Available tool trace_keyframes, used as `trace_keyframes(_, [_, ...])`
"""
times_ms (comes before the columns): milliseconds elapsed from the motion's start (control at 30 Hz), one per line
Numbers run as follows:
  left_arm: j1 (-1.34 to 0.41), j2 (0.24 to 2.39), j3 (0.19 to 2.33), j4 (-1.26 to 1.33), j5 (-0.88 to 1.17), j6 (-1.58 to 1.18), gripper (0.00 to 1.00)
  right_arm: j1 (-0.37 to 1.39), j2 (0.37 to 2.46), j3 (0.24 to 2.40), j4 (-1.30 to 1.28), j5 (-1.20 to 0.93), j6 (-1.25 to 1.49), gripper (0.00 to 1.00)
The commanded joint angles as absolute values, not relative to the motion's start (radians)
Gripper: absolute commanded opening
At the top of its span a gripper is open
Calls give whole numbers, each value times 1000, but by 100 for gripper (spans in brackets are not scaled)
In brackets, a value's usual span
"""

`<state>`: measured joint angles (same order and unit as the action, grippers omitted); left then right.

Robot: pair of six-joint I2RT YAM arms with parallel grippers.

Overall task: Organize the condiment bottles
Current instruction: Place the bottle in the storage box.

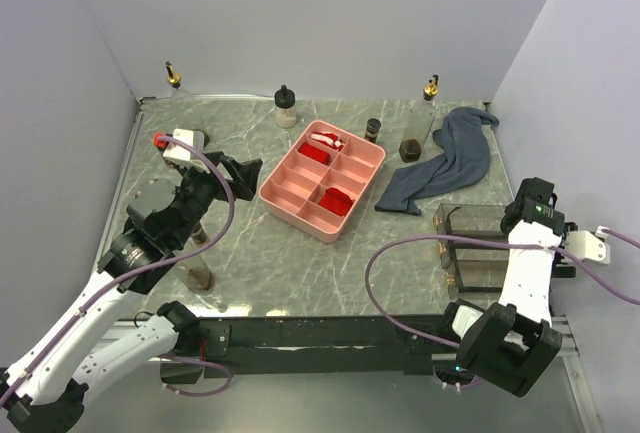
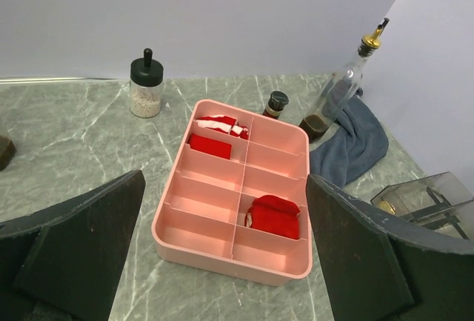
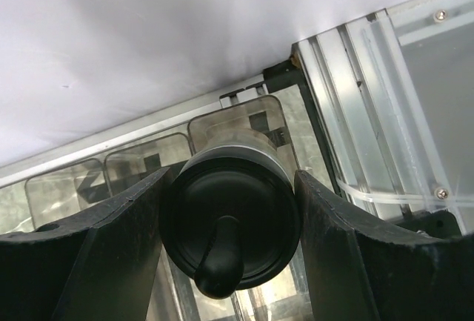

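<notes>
My right gripper (image 3: 229, 181) is shut on a black-capped condiment bottle (image 3: 231, 224), seen from above its cap, over a clear divided organizer (image 3: 141, 161). In the top view this gripper (image 1: 530, 205) hangs over the organizer (image 1: 470, 245) at the right and hides the bottle. My left gripper (image 2: 226, 254) is open and empty, held high to the left of the pink tray (image 2: 194, 241). A black-capped jar of white grains (image 2: 146, 87), a small dark jar (image 2: 277, 103) and a tall clear bottle with a gold pourer (image 2: 341, 87) stand beyond the tray.
A gold-spouted bottle (image 1: 174, 80) stands in the back left corner. A brown bottle (image 1: 198, 265) stands under my left arm. The tray (image 1: 290, 193) holds red packets. A blue-grey cloth (image 1: 445, 163) lies between the tall bottle and the organizer.
</notes>
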<state>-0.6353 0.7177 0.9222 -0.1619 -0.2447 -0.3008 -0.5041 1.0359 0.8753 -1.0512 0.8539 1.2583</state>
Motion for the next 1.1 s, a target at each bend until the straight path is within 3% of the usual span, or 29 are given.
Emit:
trace_keyframes(0, [-632, 716, 927, -129, -250, -288, 97, -515, 1040, 877, -1035, 933, 1322, 0])
trace_keyframes(400, [-630, 710, 923, -129, -262, -287, 97, -537, 1080, 822, -957, 925, 1348, 6])
trace_keyframes(533, [-632, 715, 923, -129, -261, -285, 97, -546, 1111, 828, -951, 919, 1361, 14])
trace_keyframes(733, [-630, 716, 923, -130, -268, -285, 97, -552, 1170, 860, -960, 919, 1376, 37])
trace_keyframes(867, [-630, 715, 923, -127, -267, -285, 97, -552, 1155, 854, -939, 922, 1345, 67])
trace_keyframes(1067, [-630, 706, 923, -129, -275, -284, 97, -554, 1124, 851, -931, 930, 1316, 87])
